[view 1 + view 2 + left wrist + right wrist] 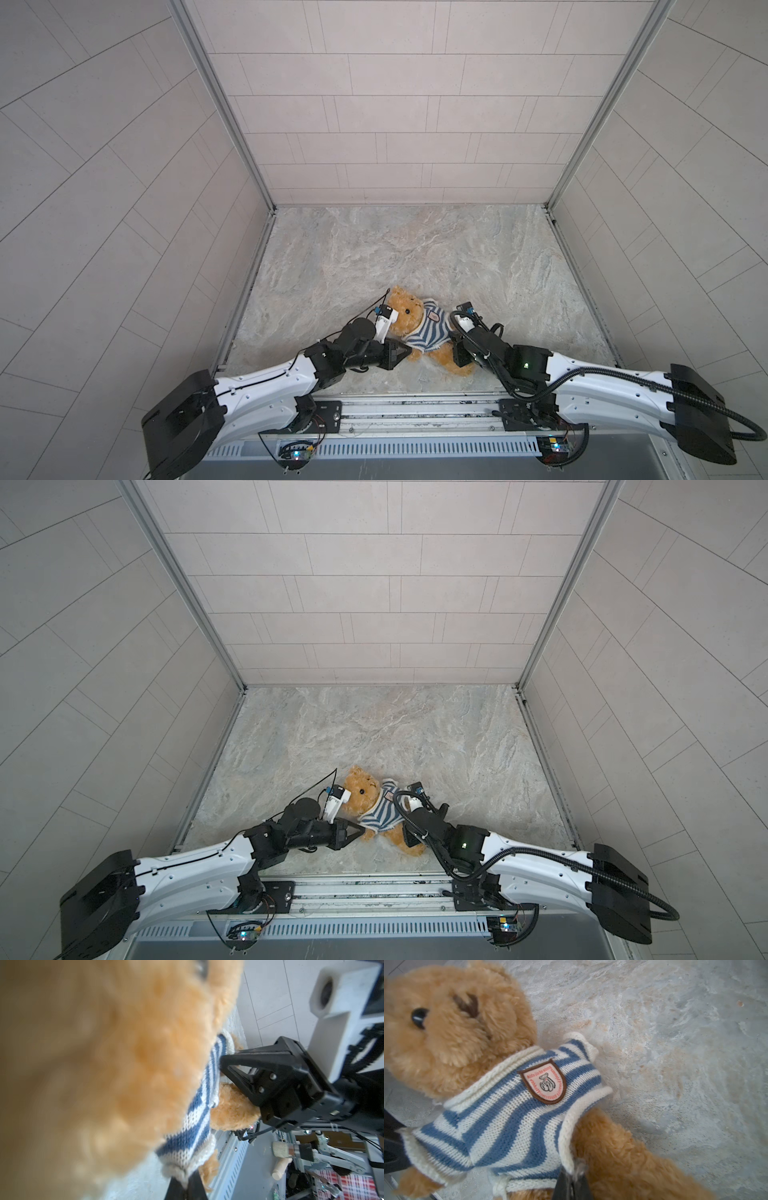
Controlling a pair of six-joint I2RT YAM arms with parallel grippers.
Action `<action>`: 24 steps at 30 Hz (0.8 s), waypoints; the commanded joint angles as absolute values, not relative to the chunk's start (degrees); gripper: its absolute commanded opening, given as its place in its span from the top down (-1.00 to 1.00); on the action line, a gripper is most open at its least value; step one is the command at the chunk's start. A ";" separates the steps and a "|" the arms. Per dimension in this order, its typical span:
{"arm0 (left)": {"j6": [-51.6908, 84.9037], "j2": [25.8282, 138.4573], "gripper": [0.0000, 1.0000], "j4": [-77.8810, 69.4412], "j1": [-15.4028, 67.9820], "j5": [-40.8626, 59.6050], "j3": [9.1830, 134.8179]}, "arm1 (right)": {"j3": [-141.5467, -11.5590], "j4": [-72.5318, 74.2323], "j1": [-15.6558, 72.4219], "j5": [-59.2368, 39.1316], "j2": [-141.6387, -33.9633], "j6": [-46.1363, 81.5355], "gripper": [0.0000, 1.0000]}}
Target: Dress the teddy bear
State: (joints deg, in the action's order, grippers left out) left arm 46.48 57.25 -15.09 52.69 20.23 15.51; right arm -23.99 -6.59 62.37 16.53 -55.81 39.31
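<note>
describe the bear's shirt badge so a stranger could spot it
On the marbled table lies a tan bear in a blue-striped shirt. On its chest, below the cream collar, sits the badge: a pink shield edged in brown, the shirt's only unstriped spot.

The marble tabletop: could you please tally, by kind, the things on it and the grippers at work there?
teddy bear: 1
striped shirt, worn on the bear: 1
grippers: 2, the left gripper and the right gripper, each shut on the shirt's edge
Total: 4
</note>
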 commanded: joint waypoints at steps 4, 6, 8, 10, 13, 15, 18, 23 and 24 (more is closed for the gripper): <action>45.61 55.52 0.56 -9.64 52.30 9.15 16.66 | -27.57 -3.28 65.68 20.13 -62.88 42.47 1.00; 46.54 54.23 0.54 -7.68 52.86 7.46 16.29 | -28.47 -1.79 66.47 20.45 -65.14 42.93 1.00; 48.06 52.47 0.45 -6.87 53.82 5.42 15.14 | -29.63 -0.49 67.29 20.74 -67.31 43.07 1.00; 49.07 51.05 0.35 -6.69 54.72 4.37 14.37 | -30.51 0.38 67.88 20.83 -68.90 43.17 1.00; 49.65 50.42 0.18 -6.00 56.14 3.63 14.50 | -31.52 1.23 68.37 20.66 -70.65 43.14 1.00; 50.08 50.84 0.13 -6.22 56.72 3.18 14.52 | -31.99 1.23 68.38 20.56 -71.38 43.07 1.00; 50.86 52.16 0.03 -6.21 57.53 2.53 14.50 | -32.18 1.51 68.37 20.48 -71.80 43.15 1.00; 51.85 52.28 -0.01 -5.17 59.30 0.19 13.16 | -31.65 1.97 68.41 20.57 -71.98 43.59 1.00; 51.80 52.23 -0.01 -5.02 59.66 -0.07 13.10 | -31.39 2.15 68.43 20.65 -71.98 43.72 1.00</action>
State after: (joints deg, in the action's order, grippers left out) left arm 51.20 52.38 -6.35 58.76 2.28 14.09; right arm -31.51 1.45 68.16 19.38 -71.64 42.26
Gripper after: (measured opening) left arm 0.503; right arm 0.053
